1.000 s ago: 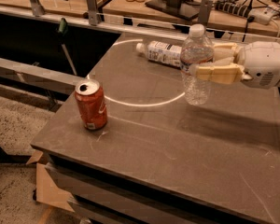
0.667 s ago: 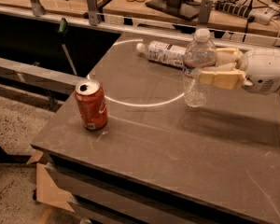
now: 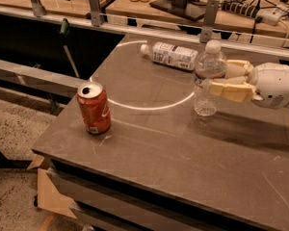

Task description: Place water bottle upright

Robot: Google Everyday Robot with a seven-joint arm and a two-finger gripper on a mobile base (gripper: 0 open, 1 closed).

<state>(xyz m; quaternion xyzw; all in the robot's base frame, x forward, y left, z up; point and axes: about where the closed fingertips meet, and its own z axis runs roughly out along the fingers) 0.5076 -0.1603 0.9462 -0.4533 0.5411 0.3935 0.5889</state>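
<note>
The water bottle [image 3: 207, 83], clear ribbed plastic with a white cap and a narrow dark label band, stands upright at the right side of the grey table [image 3: 159, 148]. Its base looks to be resting on the tabletop. My gripper [image 3: 217, 78] reaches in from the right, with its cream fingers [image 3: 229, 90] opening around the bottle's middle, one in front and one behind. The white wrist housing sits at the right edge of the view.
A bottle with a wide white label [image 3: 172, 56] lies on its side at the back of the table. An orange-red soda can [image 3: 94, 108] stands near the front left edge. A white ring [image 3: 149, 107] is marked on the tabletop. A railing and a desk with cables lie behind.
My gripper and the water bottle have moved slightly down and toward the front; the bottle's base now sits lower, at the tabletop. The can and the lying bottle have not moved.
</note>
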